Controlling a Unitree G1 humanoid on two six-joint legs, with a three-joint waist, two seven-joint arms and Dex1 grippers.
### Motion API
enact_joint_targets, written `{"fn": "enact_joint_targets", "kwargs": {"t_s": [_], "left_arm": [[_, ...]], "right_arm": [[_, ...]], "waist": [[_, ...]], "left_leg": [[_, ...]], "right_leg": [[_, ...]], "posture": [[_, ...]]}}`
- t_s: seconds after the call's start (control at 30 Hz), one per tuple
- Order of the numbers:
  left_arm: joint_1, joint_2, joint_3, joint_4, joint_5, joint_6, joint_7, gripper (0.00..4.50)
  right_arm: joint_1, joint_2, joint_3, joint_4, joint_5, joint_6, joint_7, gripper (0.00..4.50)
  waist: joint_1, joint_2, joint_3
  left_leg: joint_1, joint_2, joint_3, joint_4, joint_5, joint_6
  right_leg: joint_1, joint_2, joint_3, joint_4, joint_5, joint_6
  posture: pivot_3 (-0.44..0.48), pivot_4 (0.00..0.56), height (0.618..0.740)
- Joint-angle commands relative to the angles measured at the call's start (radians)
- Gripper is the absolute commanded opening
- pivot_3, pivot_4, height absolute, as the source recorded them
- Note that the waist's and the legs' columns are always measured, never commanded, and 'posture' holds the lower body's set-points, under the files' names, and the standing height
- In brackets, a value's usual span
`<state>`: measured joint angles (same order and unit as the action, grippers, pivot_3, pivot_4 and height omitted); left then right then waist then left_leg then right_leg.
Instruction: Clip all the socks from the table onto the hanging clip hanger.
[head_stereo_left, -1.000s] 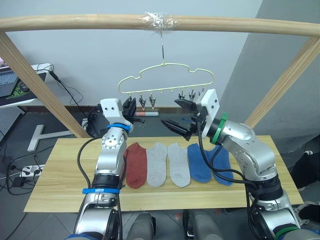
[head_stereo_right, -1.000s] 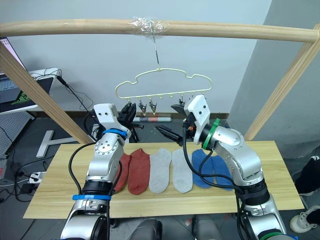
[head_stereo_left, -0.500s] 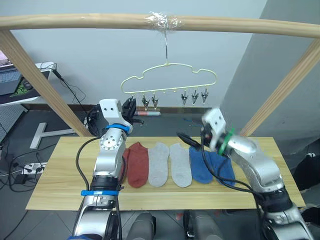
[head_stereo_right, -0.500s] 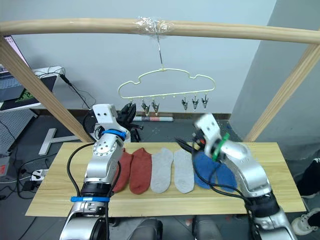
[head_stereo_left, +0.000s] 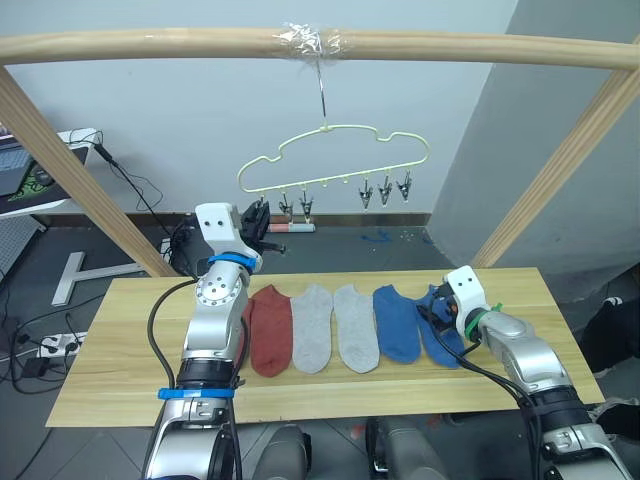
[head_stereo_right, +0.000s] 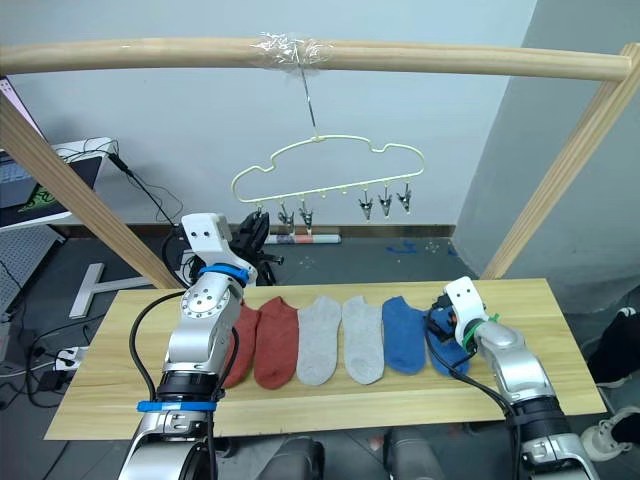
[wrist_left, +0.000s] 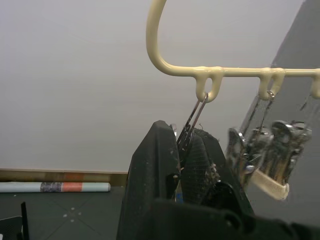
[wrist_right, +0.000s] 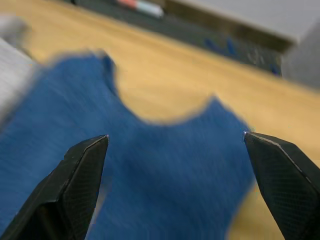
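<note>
**Six socks on the table, right arm now down at the blue pair**

Six socks lie side by side on the table (head_stereo_left: 120, 350): two rust-red socks (head_stereo_left: 268, 330) at the left, the far-left one mostly hidden behind the left arm, two light grey socks (head_stereo_left: 313, 328) in the middle, and two blue socks (head_stereo_left: 397, 322) at the right. None is clipped up yet.

The clip hanger (head_stereo_left: 330, 152) hangs by its hook from a taped spot on the wooden pole frame (head_stereo_left: 150, 44), above the far side of the table. Its dark clips dangle empty along the lower wire.

A second ago the right gripper (head_stereo_right: 437, 322) was raised high, near the right-hand clips, with its fingers apart. Since then the right arm has swung down to the table, and the gripper now sits low over the rightmost blue sock. In the right wrist view its two black fingers (wrist_right: 75, 185) stand spread wide, one to each side of the blue sock's (wrist_right: 165, 185) cuff, with nothing between them.

The left gripper (head_stereo_left: 256, 217) has stayed where it was, held up at the left end of the hanger. In the left wrist view its fingers (wrist_left: 152, 175) are pressed together on the leftmost clip (wrist_left: 192, 120), which hangs from a loop of the hanger's wire.
</note>
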<state>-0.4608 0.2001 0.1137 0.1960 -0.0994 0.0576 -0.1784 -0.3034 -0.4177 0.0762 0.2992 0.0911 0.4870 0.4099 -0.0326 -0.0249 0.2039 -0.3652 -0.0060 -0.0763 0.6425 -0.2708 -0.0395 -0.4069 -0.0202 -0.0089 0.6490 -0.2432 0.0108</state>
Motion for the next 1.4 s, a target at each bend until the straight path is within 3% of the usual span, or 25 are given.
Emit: {"fn": "enact_joint_targets", "kwargs": {"t_s": [0.03,0.57,1.03,1.13,1.27,1.4], "left_arm": [[-0.005,0.006,0.006,-0.03,-0.007,-0.004,-0.002,0.2],[0.005,0.007,0.016,-0.043,-0.005,0.001,0.003,0.2],[-0.001,0.007,0.017,-0.038,-0.003,0.001,0.009,0.2],[0.0,0.005,0.026,-0.043,-0.024,0.02,0.001,0.2],[-0.006,-0.009,0.068,-0.071,-0.149,0.148,-0.042,0.2],[-0.023,-0.027,0.133,-0.119,-0.3,0.316,-0.041,0.2]], "right_arm": [[-0.027,0.006,-0.018,0.029,-0.005,-0.018,0.007,4.5],[-0.043,0.041,-0.045,0.212,0.014,0.002,0.042,4.5],[0.006,0.012,-0.008,0.206,-0.038,-0.058,0.09,0.11],[0.03,-0.064,0.053,0.153,-0.122,-0.214,0.131,0.01],[0.051,-0.189,0.153,-0.037,-0.212,-0.423,0.242,0.01],[0.039,-0.197,0.19,-0.156,-0.238,-0.472,0.273,0.01]], "waist": [[0.001,0.0,0.0],[0.001,0.0,0.0],[0.002,-0.001,-0.001],[0.003,-0.001,-0.001],[0.003,0.0,0.0],[-0.01,-0.001,0.002]], "left_leg": [[0.0,0.0,0.0,0.0,0.0,0.0],[0.001,0.0,-0.001,0.003,0.0,0.0],[0.001,0.0,-0.001,0.003,0.0,0.0],[0.001,0.0,-0.001,0.003,0.0,0.0],[0.0,-0.002,0.0,0.002,0.0,0.0],[0.001,0.0,0.001,0.003,0.0,0.0]], "right_leg": [[0.0,0.0,0.0,0.0,0.0,0.0],[0.002,0.0,0.0,0.0,0.002,0.001],[0.002,0.0,0.0,0.0,0.003,0.002],[0.002,0.0,0.0,0.0,0.003,0.002],[0.002,0.0,0.0,-0.001,0.003,0.003],[0.001,0.0,0.001,-0.001,0.004,0.005]], "posture": [[-0.045,0.19,0.74],[-0.025,0.195,0.74],[-0.025,0.194,0.74],[-0.025,0.194,0.74],[-0.025,0.194,0.74],[-0.025,0.194,0.74]]}}
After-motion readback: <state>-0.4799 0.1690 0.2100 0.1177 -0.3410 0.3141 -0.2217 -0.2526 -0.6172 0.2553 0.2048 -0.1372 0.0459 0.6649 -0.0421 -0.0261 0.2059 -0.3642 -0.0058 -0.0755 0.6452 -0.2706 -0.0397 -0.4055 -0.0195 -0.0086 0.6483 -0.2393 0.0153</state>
